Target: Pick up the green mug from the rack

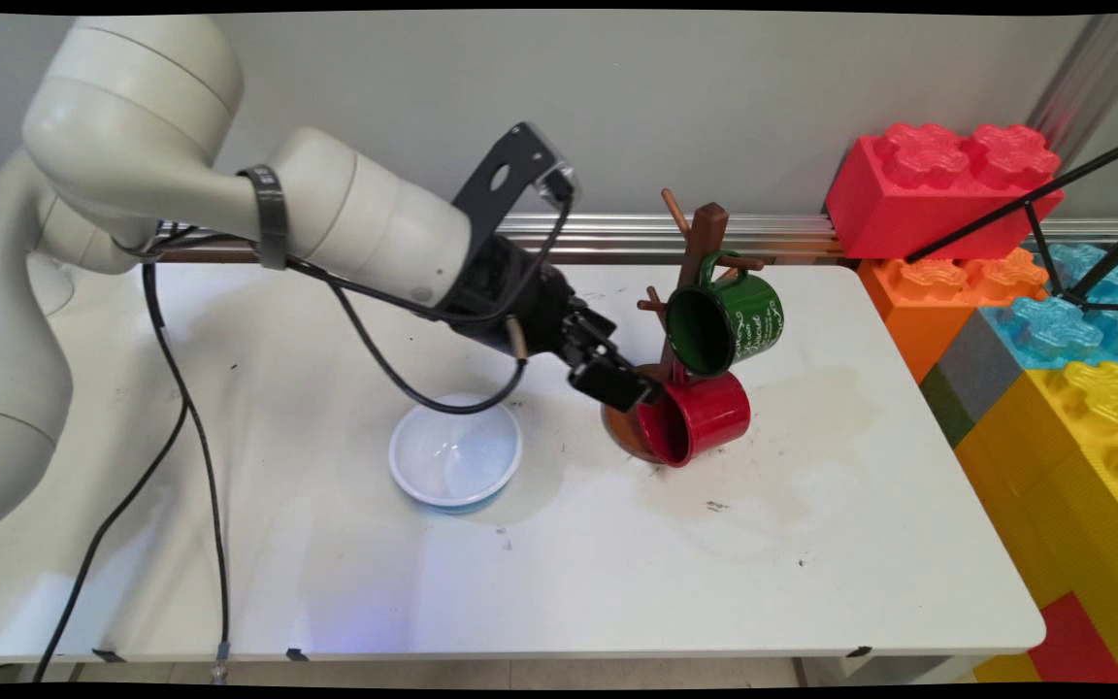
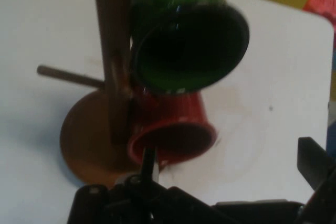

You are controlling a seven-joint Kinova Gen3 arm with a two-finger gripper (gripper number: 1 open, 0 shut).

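In the main view the arm reaches in from the left, and its tool [image 1: 629,383] hangs well above the bench [image 1: 811,544], in view just beside the open mouth of the red mug [image 1: 709,416]. The tool's tip overlaps the mug's rim from this angle, so I cannot tell here whether they touch. The red mug lies on its side against the foot of the wooden mug tree [image 1: 701,254], mouth turned toward the tool. Whether it hangs from a low peg or rests on the round base is hidden. The green mug [image 1: 732,325] hangs by its handle from a higher peg, directly above the red one, mouth tilted the same way. A white bowl [image 1: 455,454] stands upright on the bench to the tool's left, well apart from the tree. Big toy blocks [image 1: 942,189] in red, orange, blue and yellow are stacked past the bench's right end.

In the hand view the tool [image 2: 228,156] stands wide and holds nothing. One finger [image 2: 148,162] overlaps the rim of the red mug [image 2: 178,124] in this view, which does not show whether they touch, and the other sits far off at the right edge. The green mug [image 2: 189,51] hangs above, next to the mug tree [image 2: 113,51]. Judging from this, both mugs are on or at the tree and neither has been gripped.
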